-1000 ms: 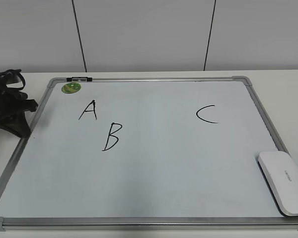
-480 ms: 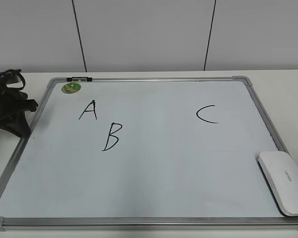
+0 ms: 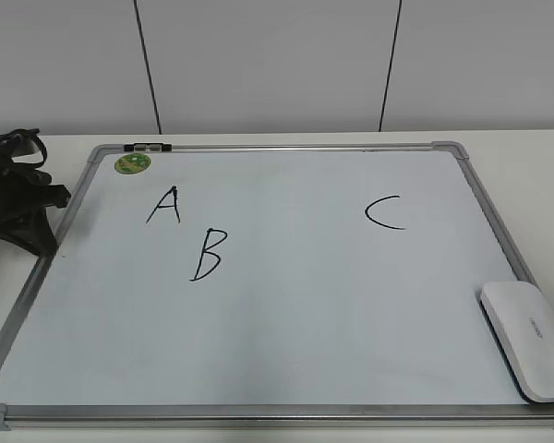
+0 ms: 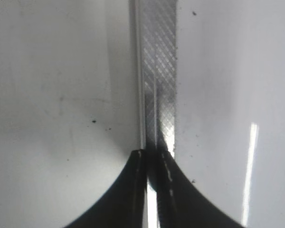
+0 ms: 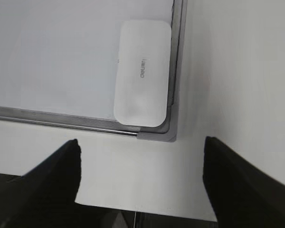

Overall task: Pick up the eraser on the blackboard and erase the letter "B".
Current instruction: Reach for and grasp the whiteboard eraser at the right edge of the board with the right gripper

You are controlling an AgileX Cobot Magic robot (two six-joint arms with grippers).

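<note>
The blackboard (image 3: 332, 314) is a white dry-erase board with a grey frame, lying flat on the table. The black letter "B" (image 3: 209, 254) is at its left centre. The white eraser (image 3: 528, 340) lies in the board's near right corner; in the right wrist view it (image 5: 141, 72) lies just ahead of my right gripper (image 5: 141, 142). That gripper is open and empty above the table's front edge. My left gripper (image 4: 154, 154) is shut and empty over the board's grey frame (image 4: 156, 71); in the exterior view it (image 3: 23, 217) is at the board's left edge.
A black "A" (image 3: 165, 205) is just above and left of the "B", and a black "C" (image 3: 384, 212) is at the right. A round green magnet (image 3: 132, 163) and a dark clip (image 3: 148, 147) are at the board's far left corner. A white wall stands behind.
</note>
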